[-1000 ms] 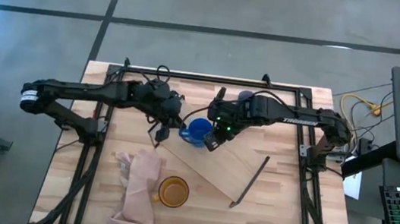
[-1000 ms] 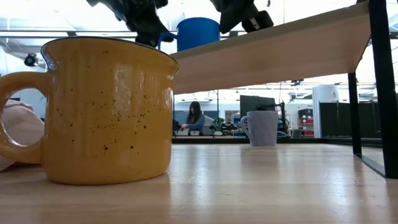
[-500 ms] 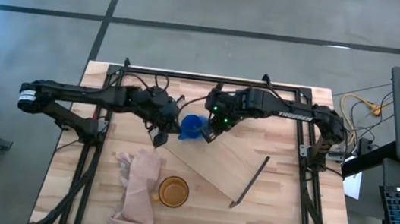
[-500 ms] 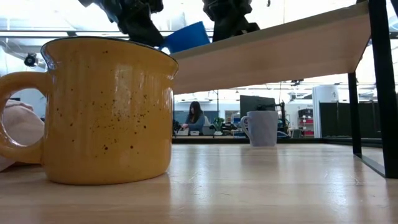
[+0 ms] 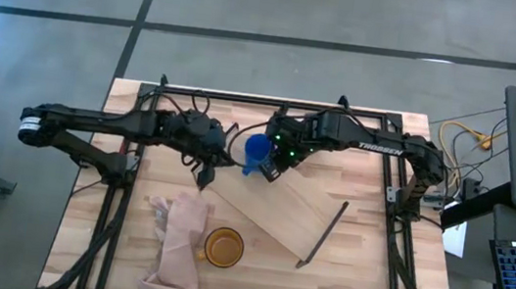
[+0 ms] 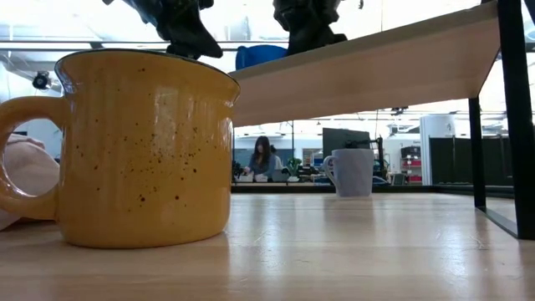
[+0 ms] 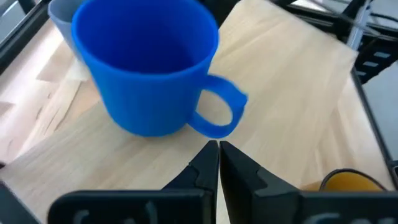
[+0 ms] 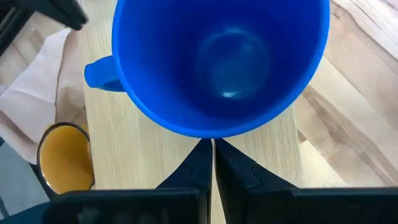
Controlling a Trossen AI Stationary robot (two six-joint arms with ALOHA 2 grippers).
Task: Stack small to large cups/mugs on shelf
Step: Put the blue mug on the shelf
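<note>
The bright blue mug stands upright on its base at the far left end of the slanting light-wood shelf. Its handle points at my left gripper, which is shut just beside it. My right gripper is shut at the mug's other side, above it. The grey-blue mug stands on the table behind the blue one. The yellow-orange mug stands on the table near the front, next to the cloth. My left gripper's shut fingertips lie close under the blue mug's handle; I cannot tell whether they touch it. My right gripper's shut fingertips meet the blue mug's outer wall just below the rim, a quarter turn round from the handle, slanting down from above. The mug stands upright on the shelf.
The shelf's black end frame sticks out over the table at the right. Black rails border the table's far and side edges. Bare tabletop lies to the right of the yellow-orange mug.
The blue mug has tipped over toward the left, then come upright again, a little nearer the table's far edge on the shelf. My right gripper has gone toward the far edge with it. My left gripper has stayed beside the handle.
</note>
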